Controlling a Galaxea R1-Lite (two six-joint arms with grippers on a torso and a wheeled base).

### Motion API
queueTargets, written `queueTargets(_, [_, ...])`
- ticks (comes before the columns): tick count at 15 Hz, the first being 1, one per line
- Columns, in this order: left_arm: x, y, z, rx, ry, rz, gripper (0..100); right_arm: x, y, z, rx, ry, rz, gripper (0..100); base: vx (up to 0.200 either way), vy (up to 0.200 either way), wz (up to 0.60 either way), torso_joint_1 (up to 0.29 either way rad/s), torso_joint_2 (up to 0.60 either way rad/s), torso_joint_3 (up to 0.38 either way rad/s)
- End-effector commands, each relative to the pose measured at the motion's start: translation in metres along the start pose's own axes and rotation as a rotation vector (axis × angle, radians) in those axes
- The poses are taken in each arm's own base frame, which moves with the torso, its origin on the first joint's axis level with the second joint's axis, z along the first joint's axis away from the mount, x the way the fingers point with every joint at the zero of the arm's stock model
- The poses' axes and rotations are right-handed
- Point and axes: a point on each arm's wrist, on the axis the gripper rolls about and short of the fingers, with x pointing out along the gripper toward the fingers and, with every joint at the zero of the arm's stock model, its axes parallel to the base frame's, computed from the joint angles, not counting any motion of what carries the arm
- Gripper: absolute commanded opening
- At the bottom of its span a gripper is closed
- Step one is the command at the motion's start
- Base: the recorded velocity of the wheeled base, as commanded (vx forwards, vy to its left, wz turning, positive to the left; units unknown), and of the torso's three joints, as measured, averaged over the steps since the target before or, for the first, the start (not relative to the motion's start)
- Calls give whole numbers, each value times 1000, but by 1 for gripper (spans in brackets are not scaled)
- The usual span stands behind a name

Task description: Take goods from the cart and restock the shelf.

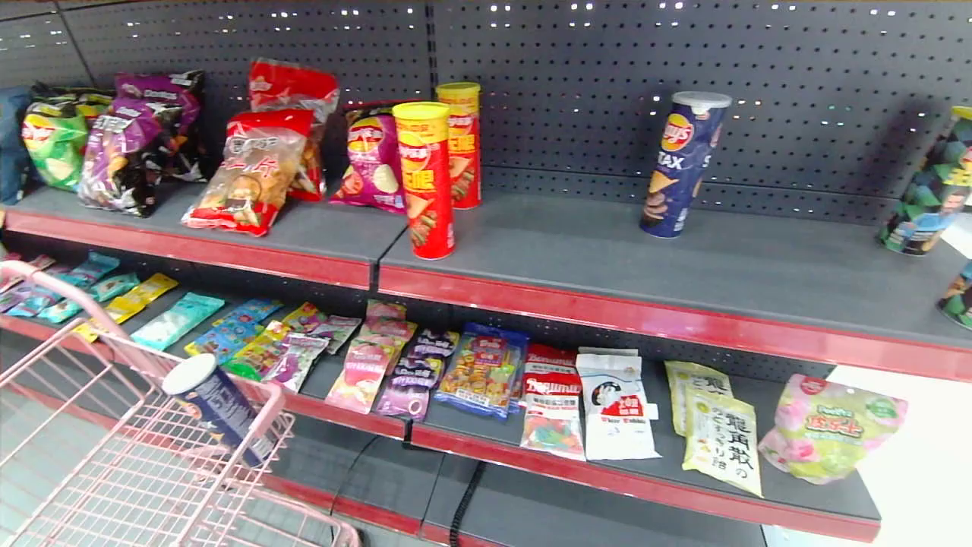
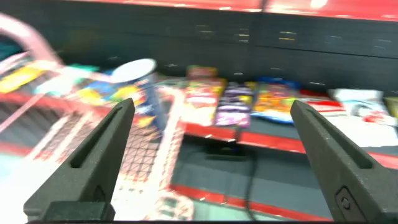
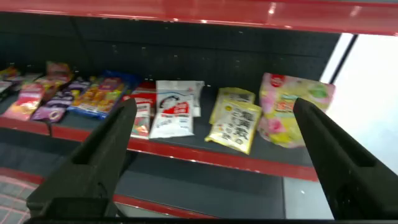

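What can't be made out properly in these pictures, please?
Blue canister in the pink cart: head view, base hidden behind the cart's rim; left wrist view, blurred.
Patterned canister: head view, cut by the right edge.
Blue bag: head view, cut by the left edge.

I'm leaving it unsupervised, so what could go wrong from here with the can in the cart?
1. The blue can leans tilted inside the pink cart, so the open left gripper could grip it askew and drop it.
2. A finger might snag the cart's wire.
3. The front red can stands near the edge of the shelf; placing beside it could topple it.
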Motion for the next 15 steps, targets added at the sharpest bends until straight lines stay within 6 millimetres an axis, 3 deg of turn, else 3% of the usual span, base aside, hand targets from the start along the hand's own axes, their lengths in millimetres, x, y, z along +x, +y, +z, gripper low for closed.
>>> queueTargets(1, [0, 0, 0, 0, 2, 0, 100, 0, 0, 0, 0, 0, 1, 100, 0, 0, 600, 12, 2, 2])
queueTargets(7, [0, 0, 0, 0, 2, 1, 100, 0, 0, 0, 0, 2, 2, 100, 0, 0, 600, 2, 4, 3])
queueTargets(10, [0, 0, 0, 0, 2, 1, 100, 0, 0, 0, 0, 0, 2, 100, 0, 0, 0, -54, 140, 91])
queueTargets(15, [0, 0, 0, 0, 2, -5, 100, 0, 0, 0, 1, 0, 2, 100, 0, 0, 0, -173, 505, 320])
